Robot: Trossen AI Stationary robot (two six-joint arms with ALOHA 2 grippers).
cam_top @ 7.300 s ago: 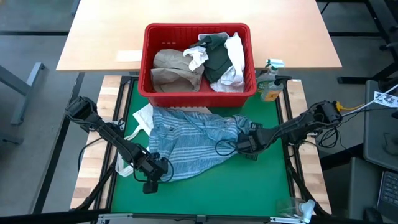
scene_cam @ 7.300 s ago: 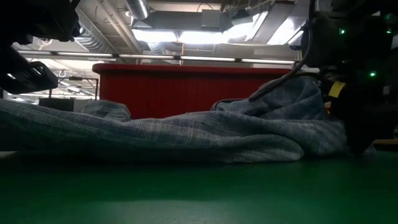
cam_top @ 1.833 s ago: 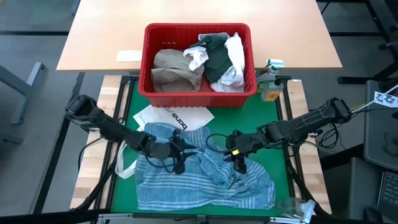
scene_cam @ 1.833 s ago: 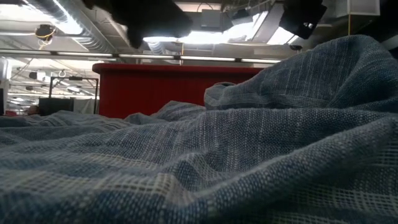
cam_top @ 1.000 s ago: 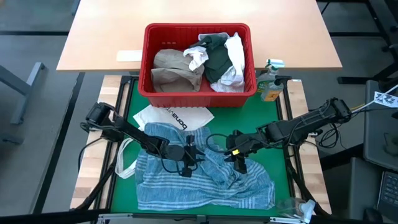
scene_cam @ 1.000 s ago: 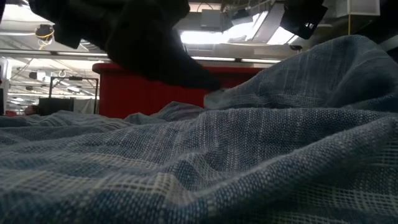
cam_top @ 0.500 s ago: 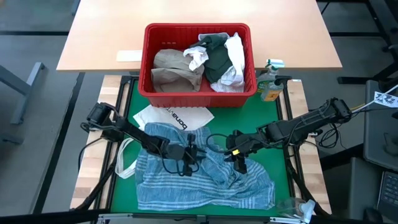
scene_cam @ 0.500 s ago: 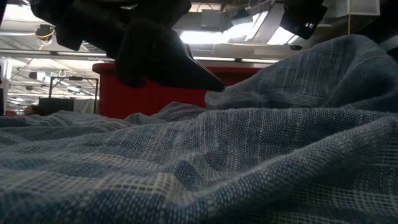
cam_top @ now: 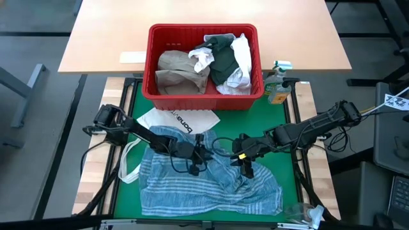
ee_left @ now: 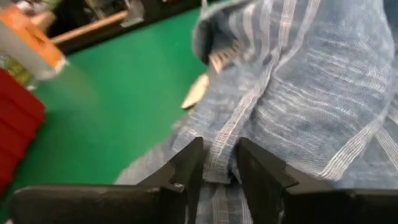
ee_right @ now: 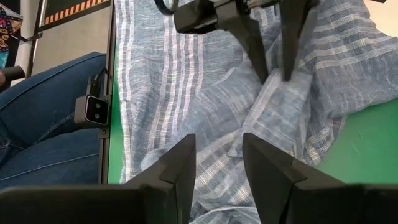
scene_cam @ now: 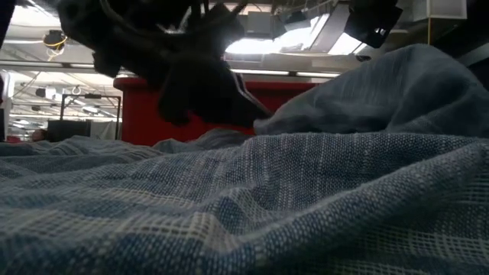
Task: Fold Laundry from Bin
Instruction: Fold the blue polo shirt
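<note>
The blue-striped cloth [cam_top: 204, 185] lies crumpled and spread on the green mat [cam_top: 281, 128]. It fills the low view [scene_cam: 306, 198]. My left gripper [cam_top: 199, 155] is low over the cloth's middle, part open around a raised hem [ee_left: 219, 149]. It also shows in the right wrist view [ee_right: 275, 74]. My right gripper [cam_top: 245, 161] is open just right of it, over the cloth [ee_right: 186, 93], with nothing between its fingers. The red bin [cam_top: 203, 57] at the far edge holds the tan shirt [cam_top: 179, 70], the dark top [cam_top: 223, 61] and white pieces [cam_top: 241, 54]. My left gripper has a narrow raised hem of the blue-striped cloth [ee_left: 217, 140] between its two fingers [ee_left: 189, 165], near the middle of the garment. The fingers come slanting down from the table's left. The hem runs along between them. The rest of the cloth lies slack on the mat.
A white tote bag with black lettering [cam_top: 182, 119] lies partly under the cloth's far left part, its strap [cam_top: 128, 163] off the mat's left edge. A spray bottle [cam_top: 278, 86] stands right of the bin. A person's jeans-clad legs [ee_right: 50, 130] show beyond the near edge.
My left gripper has gone a little toward the table's right and far edges, across the cloth's middle and closer to my right gripper. In the low view the cloth has come much closer and now fills most of the view.
</note>
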